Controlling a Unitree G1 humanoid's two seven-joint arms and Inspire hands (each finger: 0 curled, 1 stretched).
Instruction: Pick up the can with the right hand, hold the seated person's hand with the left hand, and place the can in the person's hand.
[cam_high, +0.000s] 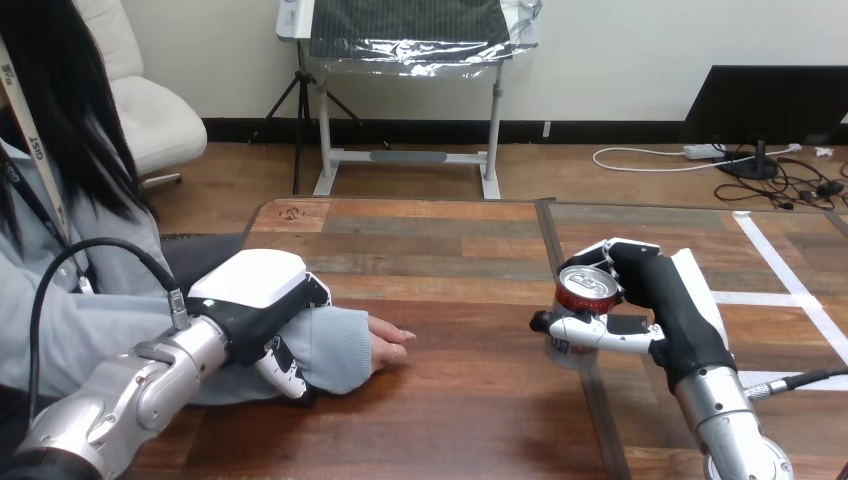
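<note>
Left robot hand (255, 300) hides person's wrist; can (586, 284) half covered.

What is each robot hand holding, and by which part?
The right hand grips the can round its side, fingers curled. The left hand clasps the person's wrist over the sleeve.

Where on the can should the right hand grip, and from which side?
Round its side wall, from the view's right: the can stands upright and its round body suits a wrapping grasp, as the right hand curls round it now, leaving the top clear.

Left hand (250, 292) palm-down, fingers curled, right hand (652, 292) raised, fingers wrapped closed
</note>
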